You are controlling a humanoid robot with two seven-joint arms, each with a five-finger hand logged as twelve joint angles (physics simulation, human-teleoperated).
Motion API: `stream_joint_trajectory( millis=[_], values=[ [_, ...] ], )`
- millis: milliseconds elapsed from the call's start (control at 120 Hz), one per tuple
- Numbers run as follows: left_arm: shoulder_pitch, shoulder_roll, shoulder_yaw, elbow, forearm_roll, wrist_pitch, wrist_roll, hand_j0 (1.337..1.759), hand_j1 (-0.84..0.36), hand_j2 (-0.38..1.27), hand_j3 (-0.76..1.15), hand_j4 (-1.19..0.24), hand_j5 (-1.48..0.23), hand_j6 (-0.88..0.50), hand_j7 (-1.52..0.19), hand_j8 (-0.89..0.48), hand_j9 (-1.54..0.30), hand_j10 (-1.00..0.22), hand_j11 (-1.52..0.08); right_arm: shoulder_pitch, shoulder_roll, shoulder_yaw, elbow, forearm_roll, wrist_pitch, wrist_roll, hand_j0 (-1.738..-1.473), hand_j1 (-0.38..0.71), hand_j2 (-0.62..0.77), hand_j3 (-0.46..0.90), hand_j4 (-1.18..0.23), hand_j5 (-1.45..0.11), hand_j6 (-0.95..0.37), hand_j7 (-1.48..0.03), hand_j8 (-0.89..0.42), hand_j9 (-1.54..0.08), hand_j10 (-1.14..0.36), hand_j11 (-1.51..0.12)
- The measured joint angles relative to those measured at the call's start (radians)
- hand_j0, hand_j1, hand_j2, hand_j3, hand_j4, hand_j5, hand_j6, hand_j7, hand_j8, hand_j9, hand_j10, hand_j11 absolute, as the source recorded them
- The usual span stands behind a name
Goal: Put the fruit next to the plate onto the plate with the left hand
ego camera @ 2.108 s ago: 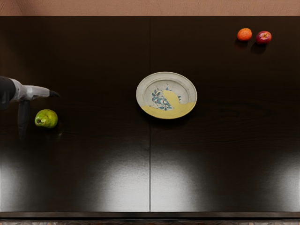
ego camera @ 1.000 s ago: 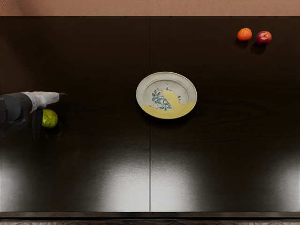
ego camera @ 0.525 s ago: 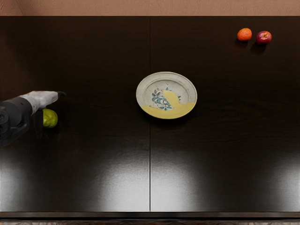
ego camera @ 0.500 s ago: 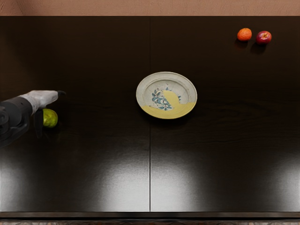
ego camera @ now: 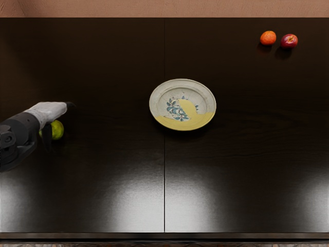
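A green pear-like fruit (ego camera: pixel 57 130) lies on the dark table at the far left, well away from the plate, and my left hand hides half of it. The left hand (ego camera: pixel 54 117) comes in from the left edge and hovers right over the fruit. Its grey back faces up, one dark fingertip points right, and the thumb hangs down on the fruit's left side. The fingers look spread, not closed on the fruit. The round plate (ego camera: pixel 160 95), grey with a yellow patch and blue flowers, sits at the table's centre with nothing on it. The right arm is out of view.
An orange fruit (ego camera: pixel 268 37) and a red apple (ego camera: pixel 289 40) lie side by side at the far right corner. The table's far edge meets a brown wall, and a seam runs down the middle of the tabletop.
The left arm has pushed further in from the left and settled lower over the green fruit, covering more of it. The fruit and the plate have not moved.
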Motion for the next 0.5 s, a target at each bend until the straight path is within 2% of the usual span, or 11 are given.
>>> stream_joint_trajectory(
  millis=[500],
  values=[
    [0.000,-0.001,0.000,0.000,-0.009,0.005,0.000,1.658,-0.06,0.09,0.00,-0.32,-0.42,-0.32,-0.42,-0.32,-0.42,-0.32,-0.42,0.000,0.000,0.000,0.000,0.000,0.000,0.000,-1.658,-0.32,-0.01,0.00,-0.03,-0.04,-0.03,-0.04,-0.03,-0.04,-0.03,-0.04]
  ],
)
